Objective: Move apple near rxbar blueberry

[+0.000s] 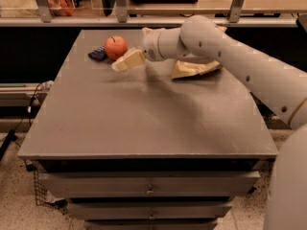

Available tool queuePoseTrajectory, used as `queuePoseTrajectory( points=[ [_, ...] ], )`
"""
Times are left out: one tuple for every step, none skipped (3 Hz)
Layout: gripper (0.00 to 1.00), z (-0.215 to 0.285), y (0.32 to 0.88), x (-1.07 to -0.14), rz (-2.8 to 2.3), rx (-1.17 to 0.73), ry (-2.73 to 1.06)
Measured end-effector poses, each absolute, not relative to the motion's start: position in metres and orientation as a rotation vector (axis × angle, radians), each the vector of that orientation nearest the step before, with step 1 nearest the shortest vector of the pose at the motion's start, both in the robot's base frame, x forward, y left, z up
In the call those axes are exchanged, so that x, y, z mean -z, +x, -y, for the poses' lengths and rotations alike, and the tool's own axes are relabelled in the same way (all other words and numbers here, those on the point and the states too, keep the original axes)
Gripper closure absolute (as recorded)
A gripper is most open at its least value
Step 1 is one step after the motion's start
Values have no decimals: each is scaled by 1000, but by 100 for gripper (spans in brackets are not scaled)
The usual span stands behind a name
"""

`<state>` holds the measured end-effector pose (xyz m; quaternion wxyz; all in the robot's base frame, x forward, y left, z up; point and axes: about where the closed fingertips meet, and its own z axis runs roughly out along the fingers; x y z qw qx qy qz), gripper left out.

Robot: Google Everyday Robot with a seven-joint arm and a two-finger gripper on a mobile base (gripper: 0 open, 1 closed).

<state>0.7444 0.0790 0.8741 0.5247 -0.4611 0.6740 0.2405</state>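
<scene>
The red-orange apple [115, 47] stands on the grey table [144, 128] near the far left corner, free of the gripper. The dark blue rxbar blueberry [97, 54] lies flat just left of the apple, touching or almost touching it. My gripper [126, 61], with cream-coloured fingers, is just right of and in front of the apple, low over the table, open and empty. The white arm reaches in from the right.
A tan chip bag [194, 68] lies on the table right of the gripper, partly under the arm. A metal rail and shelf [96, 20] run along the far edge. Drawers [148, 188] sit under the table's front edge.
</scene>
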Motion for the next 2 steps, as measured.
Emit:
queuePoseTrajectory(
  points=[
    [0, -51, 720, -877, -1569, -595, -1056],
    [0, -13, 669, -912, -1430, -588, -1011]
  ],
)
